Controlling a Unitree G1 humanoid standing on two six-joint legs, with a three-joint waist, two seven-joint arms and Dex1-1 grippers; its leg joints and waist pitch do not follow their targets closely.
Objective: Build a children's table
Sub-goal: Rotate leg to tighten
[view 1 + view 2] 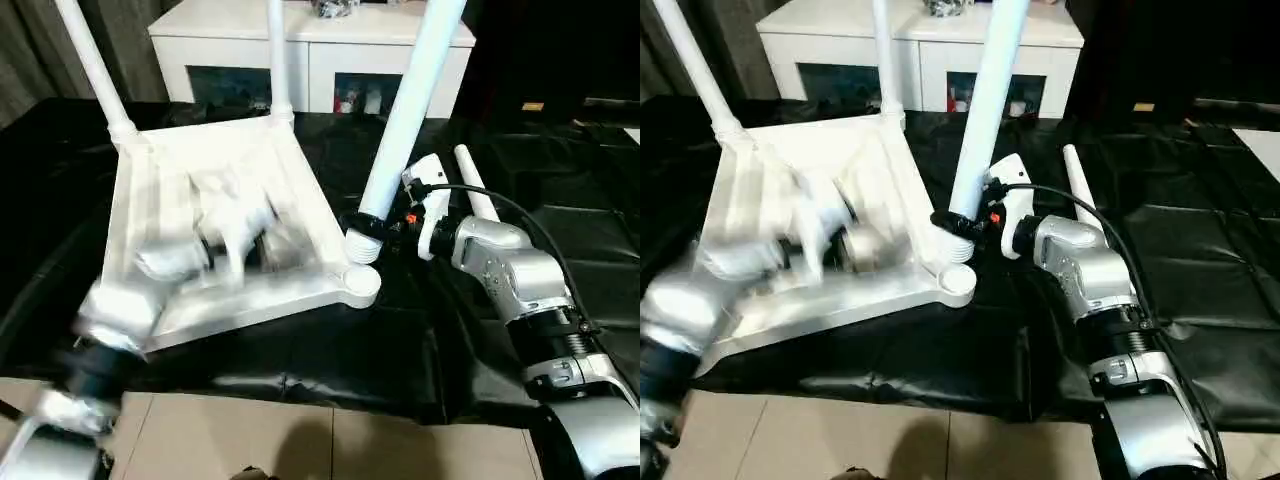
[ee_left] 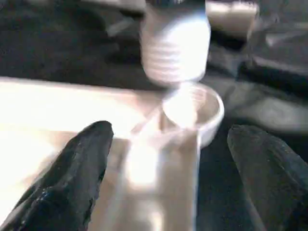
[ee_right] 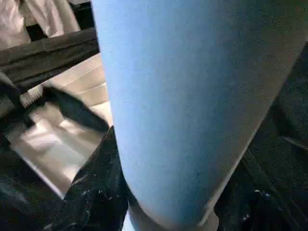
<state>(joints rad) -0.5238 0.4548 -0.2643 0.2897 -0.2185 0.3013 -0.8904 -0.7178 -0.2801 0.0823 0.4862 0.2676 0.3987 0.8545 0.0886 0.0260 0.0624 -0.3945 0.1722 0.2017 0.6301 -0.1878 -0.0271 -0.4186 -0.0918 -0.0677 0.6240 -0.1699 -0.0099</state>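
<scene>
Tabletop (image 1: 215,235) lies upside down so its socket (image 1: 361,283) faces up, right gripper (image 1: 392,228) squeezing leg (image 1: 410,110) above it, left gripper (image 2: 168,163) spread apart.

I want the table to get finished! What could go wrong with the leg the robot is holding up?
1. The held leg leans, and its threaded end hangs just above the corner socket, not in it. It may go in crooked or miss.
2. The tabletop lies flat, and the left tool is open over it, so a push might shift it.
3. The spare leg lies beside the right arm and could be knocked away.
</scene>
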